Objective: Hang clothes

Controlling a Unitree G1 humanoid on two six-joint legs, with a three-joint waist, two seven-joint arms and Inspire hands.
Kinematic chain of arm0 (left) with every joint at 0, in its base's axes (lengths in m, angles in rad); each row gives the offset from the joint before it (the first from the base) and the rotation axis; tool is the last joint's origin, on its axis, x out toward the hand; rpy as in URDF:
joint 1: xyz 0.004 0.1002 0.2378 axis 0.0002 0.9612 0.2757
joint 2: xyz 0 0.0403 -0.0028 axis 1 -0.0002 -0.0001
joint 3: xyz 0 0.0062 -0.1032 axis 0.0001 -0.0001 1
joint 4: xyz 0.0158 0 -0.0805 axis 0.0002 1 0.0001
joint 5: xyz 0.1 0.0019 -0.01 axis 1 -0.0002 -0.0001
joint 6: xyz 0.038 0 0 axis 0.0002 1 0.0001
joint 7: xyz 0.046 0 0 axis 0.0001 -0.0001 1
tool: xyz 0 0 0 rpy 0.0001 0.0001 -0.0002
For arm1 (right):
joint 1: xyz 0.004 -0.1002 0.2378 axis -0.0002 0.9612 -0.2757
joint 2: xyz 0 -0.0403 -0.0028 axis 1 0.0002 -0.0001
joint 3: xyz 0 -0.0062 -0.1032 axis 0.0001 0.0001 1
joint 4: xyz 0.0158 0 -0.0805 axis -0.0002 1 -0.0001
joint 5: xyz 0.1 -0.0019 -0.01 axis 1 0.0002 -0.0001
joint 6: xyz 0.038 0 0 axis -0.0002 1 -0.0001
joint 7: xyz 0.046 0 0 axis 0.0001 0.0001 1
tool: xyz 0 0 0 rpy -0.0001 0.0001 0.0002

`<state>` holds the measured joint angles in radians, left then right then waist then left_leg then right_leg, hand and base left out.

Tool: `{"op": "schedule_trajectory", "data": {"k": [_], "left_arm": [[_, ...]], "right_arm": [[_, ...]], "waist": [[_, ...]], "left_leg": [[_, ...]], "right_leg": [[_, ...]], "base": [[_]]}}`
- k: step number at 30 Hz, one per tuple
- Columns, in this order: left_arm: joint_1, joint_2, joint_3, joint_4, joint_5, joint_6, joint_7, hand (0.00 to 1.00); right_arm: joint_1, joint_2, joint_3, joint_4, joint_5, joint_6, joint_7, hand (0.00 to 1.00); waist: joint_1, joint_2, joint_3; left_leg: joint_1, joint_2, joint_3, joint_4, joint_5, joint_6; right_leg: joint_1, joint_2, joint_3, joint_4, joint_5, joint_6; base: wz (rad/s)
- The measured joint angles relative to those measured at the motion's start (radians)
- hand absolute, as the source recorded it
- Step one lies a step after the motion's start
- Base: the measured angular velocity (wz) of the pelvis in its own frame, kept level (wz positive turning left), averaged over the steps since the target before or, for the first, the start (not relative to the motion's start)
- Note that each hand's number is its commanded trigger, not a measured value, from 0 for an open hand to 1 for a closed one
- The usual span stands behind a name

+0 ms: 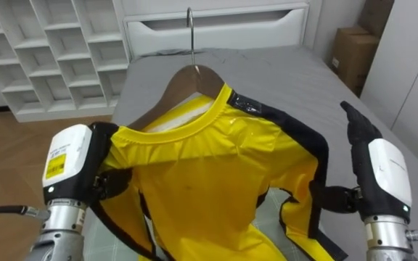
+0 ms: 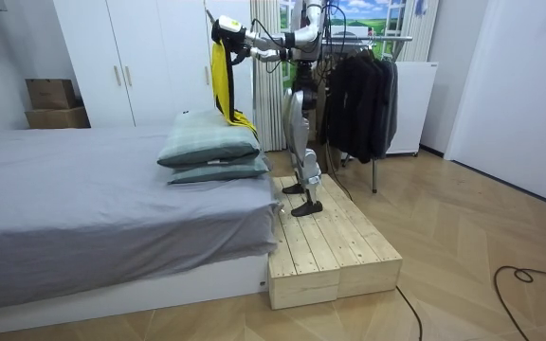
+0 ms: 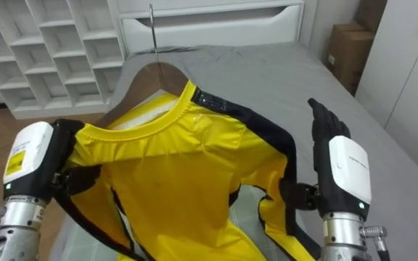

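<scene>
yellow shirt [image 1: 202, 188], grey bed [image 1: 267, 80], white shelving [image 1: 42, 51]

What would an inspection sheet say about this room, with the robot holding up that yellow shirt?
Surface: grey bed, sheet smooth.
Job's things: yellow shirt on a wooden hanger, held up over the bed.
Clutter: two pillows stacked on the bed.
Hands: left hand tucked under one shoulder of the shirt; right hand open, straight, beside the other sleeve.
Cables: a loose black one looped on the floor.
Surroundings: wooden platform under the robot, clothes rack of dark garments behind it, white shelving, cardboard boxes.
</scene>
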<state>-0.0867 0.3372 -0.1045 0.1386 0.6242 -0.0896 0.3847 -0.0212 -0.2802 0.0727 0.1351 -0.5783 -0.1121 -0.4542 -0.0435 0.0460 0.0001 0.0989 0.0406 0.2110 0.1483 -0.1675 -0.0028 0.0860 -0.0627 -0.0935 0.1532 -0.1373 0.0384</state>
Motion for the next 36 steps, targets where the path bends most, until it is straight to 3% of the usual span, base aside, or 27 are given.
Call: {"op": "schedule_trajectory", "data": {"k": [3,11,17,36], "left_arm": [[0.000,-0.017,-0.002,0.000,0.000,0.001,-0.002,1.00],[0.000,-0.019,-0.028,0.001,0.005,0.006,-0.006,1.00],[0.000,-0.038,-0.042,0.002,0.024,0.011,-0.008,1.00],[0.000,-0.039,-0.062,0.001,0.046,0.011,-0.037,1.00]], "right_arm": [[0.000,0.000,0.022,0.000,0.001,0.001,0.004,0.00],[0.000,0.012,0.026,0.000,0.007,0.001,0.033,0.00],[-0.002,0.017,0.026,0.000,0.010,0.001,0.033,0.00],[-0.020,0.016,0.062,-0.060,0.029,0.000,0.040,0.00]], "waist": [[0.001,0.000,0.0001],[0.005,-0.001,0.0034],[0.020,-0.003,0.0058],[0.024,-0.016,0.0076]], "left_leg": [[0.001,0.000,0.000,-0.001,0.000,0.000],[0.001,0.000,0.002,-0.002,0.000,0.000],[-0.001,0.000,0.001,-0.005,0.000,0.000],[-0.003,0.000,0.000,-0.006,0.000,0.000]], "right_leg": [[0.000,0.000,-0.001,0.000,0.000,0.000],[0.001,0.000,-0.001,0.000,0.000,0.000],[-0.002,0.000,-0.003,-0.001,0.000,0.000],[-0.003,0.000,-0.002,-0.003,0.000,0.000]], "base": [[0.00],[0.00],[0.00],[0.00]]}}
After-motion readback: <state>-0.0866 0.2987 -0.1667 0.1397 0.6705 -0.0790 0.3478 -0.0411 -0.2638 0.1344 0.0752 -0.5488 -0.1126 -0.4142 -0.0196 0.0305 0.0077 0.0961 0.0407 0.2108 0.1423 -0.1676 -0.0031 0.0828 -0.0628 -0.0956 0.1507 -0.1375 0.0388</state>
